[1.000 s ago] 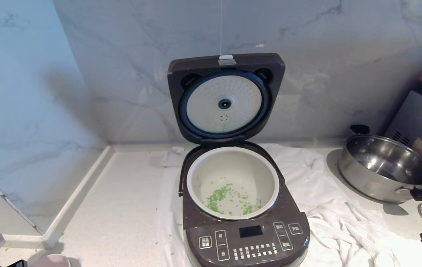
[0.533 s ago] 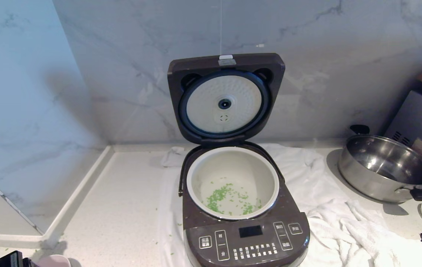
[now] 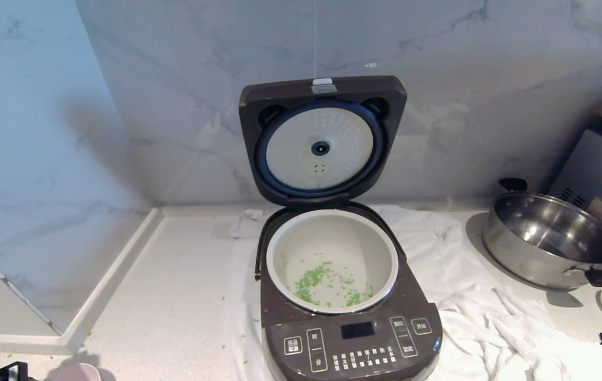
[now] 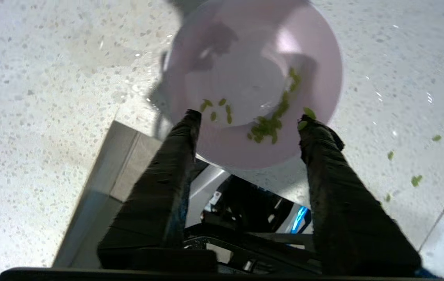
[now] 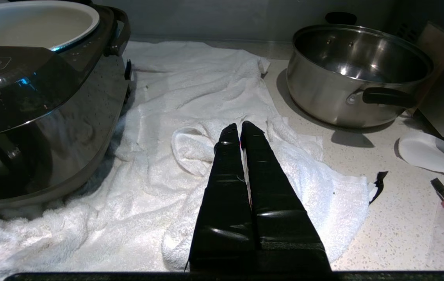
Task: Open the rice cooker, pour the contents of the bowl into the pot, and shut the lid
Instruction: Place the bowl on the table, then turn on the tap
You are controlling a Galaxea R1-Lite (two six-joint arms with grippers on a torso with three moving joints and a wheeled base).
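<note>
**Cooker open on speckled counter; bowl down at the near left corner**

Surface: pale speckled stone counter (image 3: pixel 173 275) with a raised lip along its left edge, meeting a grey-veined marble wall (image 3: pixel 173 106) at the back and a second marble panel on the left. A rumpled white towel (image 3: pixel 470 296) covers the counter under and to the right of the rice cooker (image 3: pixel 351 344).

Rice cooker: sits centre, control panel facing the robot. The lid (image 3: pixel 322 137) stands upright on its rear hinge, white dimpled plate showing. The pot (image 3: pixel 332 259) is seated in the body; the contents (image 3: pixel 327 286), small green bits, lie scattered on its floor. A few green bits also lie on the counter and towel left of the cooker.

Bowl (image 4: pixel 257 78): pink, upright on the counter at the near left corner, only its rim showing in the head view. Some green bits cling inside it.

Left gripper (image 4: pixel 249 117): hangs over the bowl's near rim, fingers spread apart with nothing between them; one green bit sits on a fingertip. Whether the tips touch the bowl I cannot tell.

Right gripper (image 5: pixel 239 128): parked low over the towel to the cooker's right, fingers pressed together, empty.

Right side of counter: a stainless steel pan (image 3: pixel 549 238) with black handles, empty, just off the towel; a small white dish (image 5: pixel 428 154) near it.
</note>
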